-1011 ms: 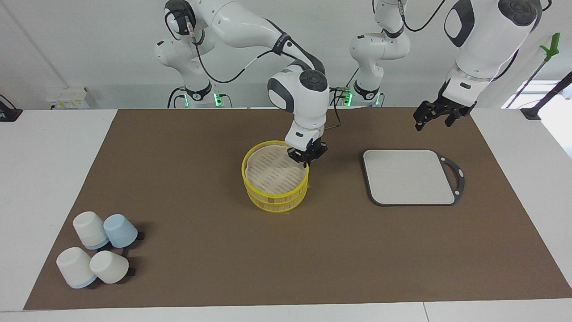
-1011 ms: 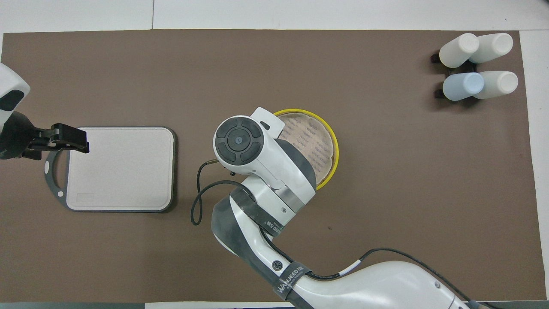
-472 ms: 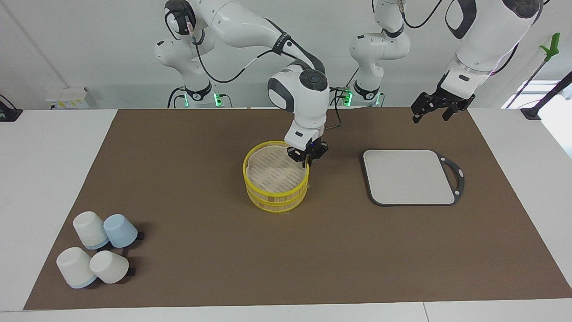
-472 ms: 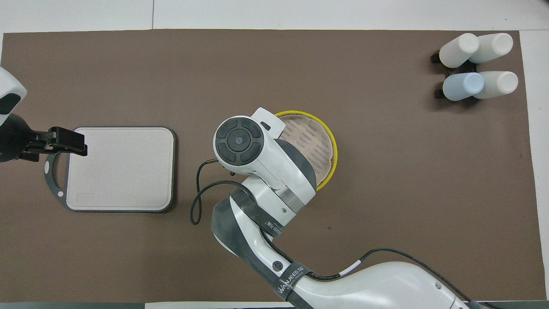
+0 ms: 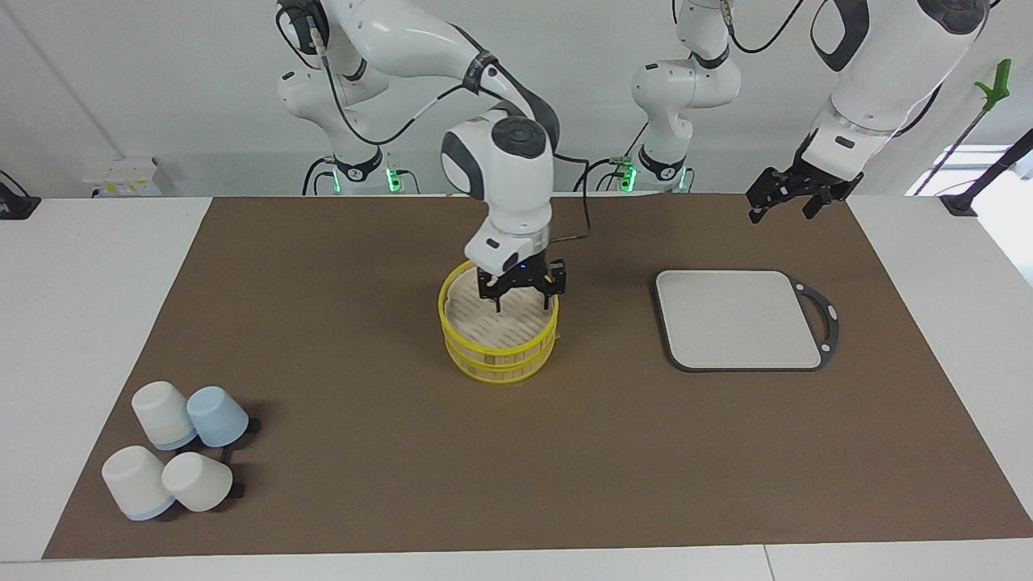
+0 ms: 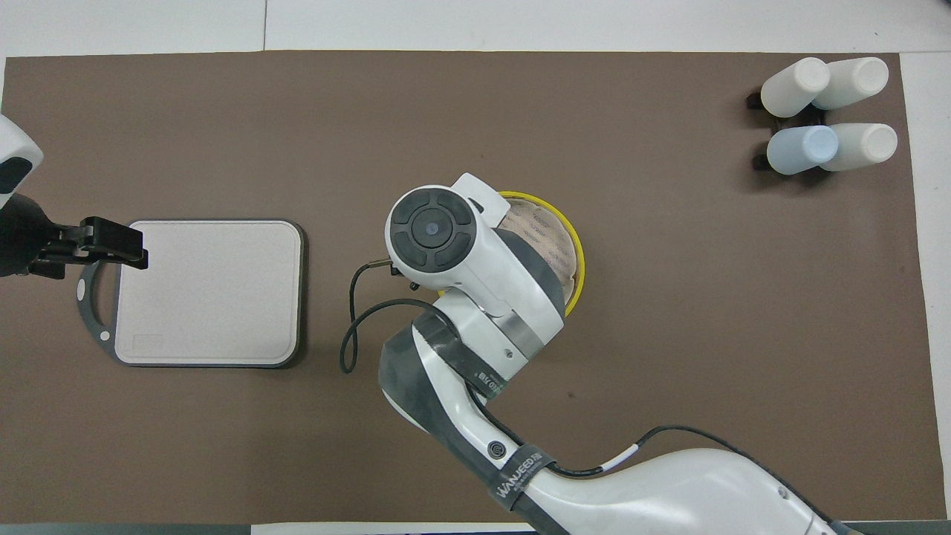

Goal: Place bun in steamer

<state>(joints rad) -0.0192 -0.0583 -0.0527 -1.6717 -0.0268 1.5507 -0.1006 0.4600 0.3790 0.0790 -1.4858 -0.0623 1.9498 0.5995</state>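
Note:
The steamer [image 5: 500, 355] is a round two-tier bamboo basket with yellow rims at the middle of the brown mat; its rim also shows in the overhead view [image 6: 574, 253]. My right gripper [image 5: 523, 301] is open and hangs just over the steamer's slatted top, fingers pointing down, with nothing between them. In the overhead view the right arm covers the gripper and much of the steamer. No bun shows in either view. My left gripper [image 5: 781, 208] is open and empty, raised over the mat at the handle end of the grey board, and also shows in the overhead view [image 6: 111, 244].
A grey square board [image 5: 738, 319] with a black handle lies on the mat toward the left arm's end. Several white and pale-blue cups [image 5: 173, 460] lie at the mat's corner toward the right arm's end, farther from the robots.
My right gripper moved from the steamer's rim at the left arm's side to over its top, turned, and its fingers now stand apart. My left gripper rose a little.

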